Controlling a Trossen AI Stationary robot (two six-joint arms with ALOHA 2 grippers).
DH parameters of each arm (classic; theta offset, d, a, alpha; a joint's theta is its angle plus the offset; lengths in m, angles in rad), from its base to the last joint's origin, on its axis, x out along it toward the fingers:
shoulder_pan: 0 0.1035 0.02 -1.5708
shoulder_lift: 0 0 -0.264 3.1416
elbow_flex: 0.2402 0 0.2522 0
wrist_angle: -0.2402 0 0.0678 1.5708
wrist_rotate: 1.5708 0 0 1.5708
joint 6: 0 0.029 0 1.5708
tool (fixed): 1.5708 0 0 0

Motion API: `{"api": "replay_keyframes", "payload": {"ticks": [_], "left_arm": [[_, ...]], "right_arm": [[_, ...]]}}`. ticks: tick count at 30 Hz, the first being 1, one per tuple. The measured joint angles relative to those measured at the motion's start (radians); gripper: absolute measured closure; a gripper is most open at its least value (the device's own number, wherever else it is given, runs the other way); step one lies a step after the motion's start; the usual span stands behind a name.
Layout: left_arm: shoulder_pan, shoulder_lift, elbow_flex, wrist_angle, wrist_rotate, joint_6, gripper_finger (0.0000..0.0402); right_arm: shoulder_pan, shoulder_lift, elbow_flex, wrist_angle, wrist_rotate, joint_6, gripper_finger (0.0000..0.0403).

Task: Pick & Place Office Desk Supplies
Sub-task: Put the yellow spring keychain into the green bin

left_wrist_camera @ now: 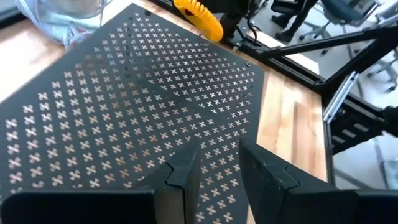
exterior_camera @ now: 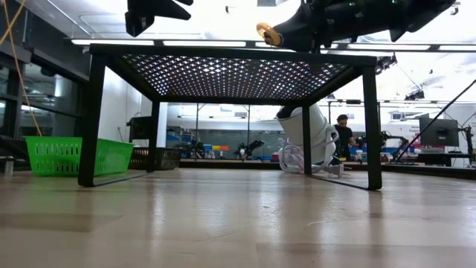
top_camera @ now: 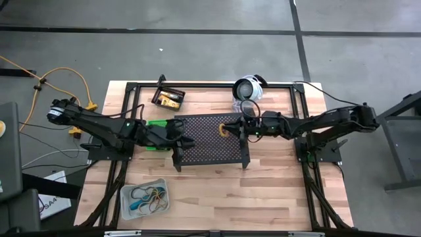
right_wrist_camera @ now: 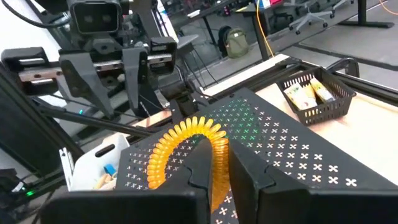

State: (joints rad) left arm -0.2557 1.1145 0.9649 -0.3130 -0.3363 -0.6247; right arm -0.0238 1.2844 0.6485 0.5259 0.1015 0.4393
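Observation:
An orange spiral coil loop (right_wrist_camera: pixel 180 146) hangs above the top of the black perforated stand (top_camera: pixel 210 141), with my right gripper (right_wrist_camera: pixel 222 177) shut on it; in the high view the loop (top_camera: pixel 225 130) is over the stand's right half. My left gripper (left_wrist_camera: pixel 217 168) hovers open and empty over the stand's left edge (top_camera: pixel 187 140). At the far left a black bin (top_camera: pixel 169 99) holds small yellow tubes. A green bin (top_camera: pixel 156 123) sits partly hidden under my left arm. Coloured rubber bands lie in a clear bin (top_camera: pixel 145 197) at the near left. My right gripper pinches one end of the coil loop's arch (right_wrist_camera: pixel 217 152) between its two fingers. The fingers come nearly level from the table's right side. The rest of the loop curves out ahead of the fingers, lifted clear of the stand's top.
A round white-and-silver device (top_camera: pixel 248 89) with a cable stands by the stand's far right corner. Black frame rails (top_camera: pixel 309 131) run along the table's sides. Bare wood lies between the stand and the near edge (top_camera: pixel 250 197).

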Motion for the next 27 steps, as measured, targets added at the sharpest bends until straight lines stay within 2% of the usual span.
{"api": "replay_keyframes", "payload": {"ticks": [9, 16, 22, 27], "left_arm": [[-0.01, 0.0, 0.0, 0.0, -0.001, -0.093, 0.0298], [0.03, 0.045, 0.0, 0.027, -0.001, -0.185, 0.0298], [0.088, 0.1, -0.001, 0.098, 0.12, -0.205, 0.0298], [0.12, 0.112, -0.002, 0.198, 0.198, -0.189, 0.0298]], "right_arm": [[0.007, 0.0, 0.009, -0.001, 0.006, -0.077, 0.0377], [0.037, 0.0, 0.022, -0.023, 0.024, -0.135, 0.0377], [0.073, 0.0, 0.106, -0.202, 0.115, -0.193, 0.0377], [0.098, 0.0, 0.114, -0.237, 0.165, -0.211, 0.0377]]}}
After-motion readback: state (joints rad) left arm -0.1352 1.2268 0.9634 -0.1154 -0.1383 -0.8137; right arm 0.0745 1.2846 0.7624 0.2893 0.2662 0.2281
